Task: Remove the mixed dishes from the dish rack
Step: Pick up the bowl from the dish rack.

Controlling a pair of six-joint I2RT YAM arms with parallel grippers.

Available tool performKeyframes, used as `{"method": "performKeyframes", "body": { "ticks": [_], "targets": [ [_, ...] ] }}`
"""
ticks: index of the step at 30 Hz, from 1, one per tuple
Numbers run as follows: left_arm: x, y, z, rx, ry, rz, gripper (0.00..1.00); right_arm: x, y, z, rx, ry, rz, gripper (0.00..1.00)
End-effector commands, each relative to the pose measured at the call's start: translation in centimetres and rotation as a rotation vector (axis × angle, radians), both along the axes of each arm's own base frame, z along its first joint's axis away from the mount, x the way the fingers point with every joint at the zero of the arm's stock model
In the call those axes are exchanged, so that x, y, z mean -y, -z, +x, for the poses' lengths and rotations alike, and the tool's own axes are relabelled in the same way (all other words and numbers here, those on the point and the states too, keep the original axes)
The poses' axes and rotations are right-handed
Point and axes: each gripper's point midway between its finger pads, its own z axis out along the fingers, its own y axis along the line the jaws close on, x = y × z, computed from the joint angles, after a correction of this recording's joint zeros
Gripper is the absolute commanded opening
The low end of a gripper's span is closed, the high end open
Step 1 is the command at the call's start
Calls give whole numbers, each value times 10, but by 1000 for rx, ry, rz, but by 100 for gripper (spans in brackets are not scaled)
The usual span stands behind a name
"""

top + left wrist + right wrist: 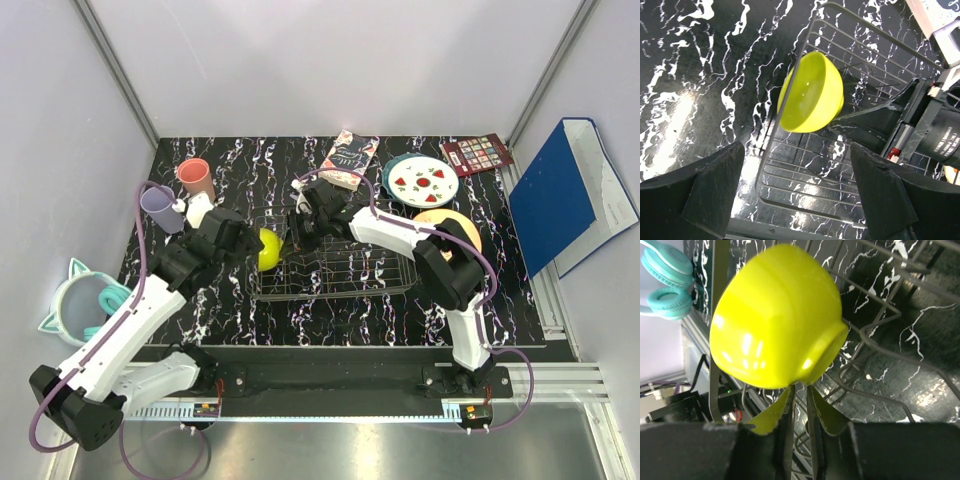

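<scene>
Now, yellow-green bowl (268,248): on its side inside the dish rack (340,285), at the left end, mouth toward the left wall, foot facing right.
right gripper (800,397): fingers narrow, tips at the edge of the bowl's foot; whether they are clamped on it, cannot tell.
left gripper (796,150): fingers wide, holding nothing, facing the bowl's mouth from the rack's left side.
outside rack: lilac cup (157,208) and salmon-pink cup (195,178) upright on the table (260,160), rear left.

Nothing can be read. White lettering on the black housing (946,142) is blurred; print on the far-right red card (476,153) is too small.
</scene>
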Motion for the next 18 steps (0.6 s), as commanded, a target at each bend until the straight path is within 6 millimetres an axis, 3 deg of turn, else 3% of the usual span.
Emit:
{"method": "performKeyframes", "body": {
  "ticks": [1, 10, 13, 16, 18],
  "targets": [
    [12, -7, 16, 53, 16, -27, 89, 4, 11, 15, -1, 29, -2, 23],
    [27, 9, 37, 51, 68, 7, 88, 10, 19, 14, -19, 35, -15, 23],
    [31, 15, 42, 33, 93, 35, 87, 11, 5, 15, -3, 45, 0, 23],
    [32, 17, 49, 33, 108, 64, 87, 15, -34, 15, 54, 61, 34, 29],
    [34, 16, 55, 47, 116, 77, 87, 19, -47, 15, 74, 67, 35, 30]
  ]
}}
